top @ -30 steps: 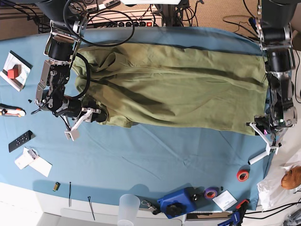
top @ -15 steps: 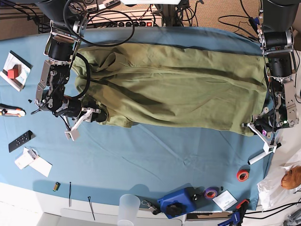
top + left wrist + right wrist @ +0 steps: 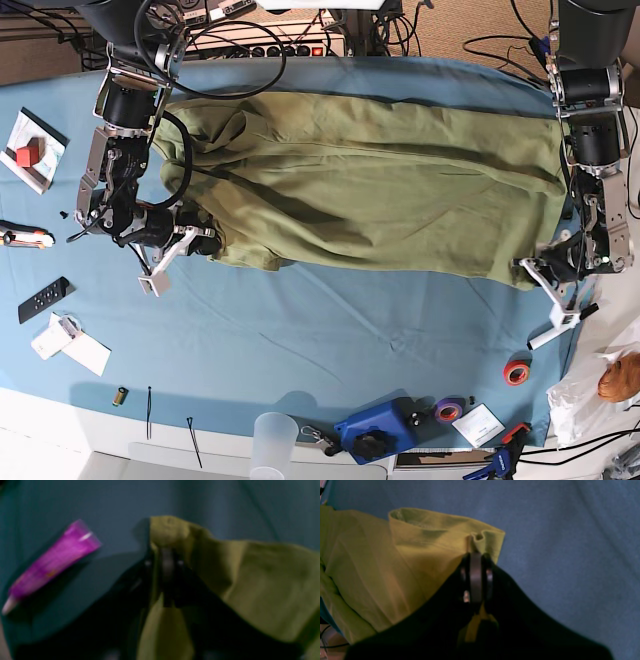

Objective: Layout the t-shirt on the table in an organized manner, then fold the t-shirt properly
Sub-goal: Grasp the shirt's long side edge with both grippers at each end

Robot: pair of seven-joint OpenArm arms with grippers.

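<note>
1. Since a second ago: right tool (image 3: 476, 555) gone from spread apart to clamped on the shirt (image 3: 370, 190) hem; left tool (image 3: 167, 555) narrowed and now pinching a shirt corner.
2. Left tool (image 3: 548, 272) shifted slightly inward along the shirt's edge; right tool (image 3: 205, 240) about where it was.
3. Shirt spread flat between the two tools, bunched near the right tool, lying on the surface (image 3: 330, 330).
4. Just beside the left tool: a pink tube (image 3: 53, 562) on the blue cloth.
5. Beyond the right tool: a remote (image 3: 43, 299), papers (image 3: 70, 343), a red block (image 3: 28, 154).
6. Near the surface's front edge: a clear cup (image 3: 273, 443), a blue box (image 3: 375, 430), red tape (image 3: 516, 373), purple tape (image 3: 449, 408).
7. Behind both arms: cables and a power strip (image 3: 290, 42).
</note>
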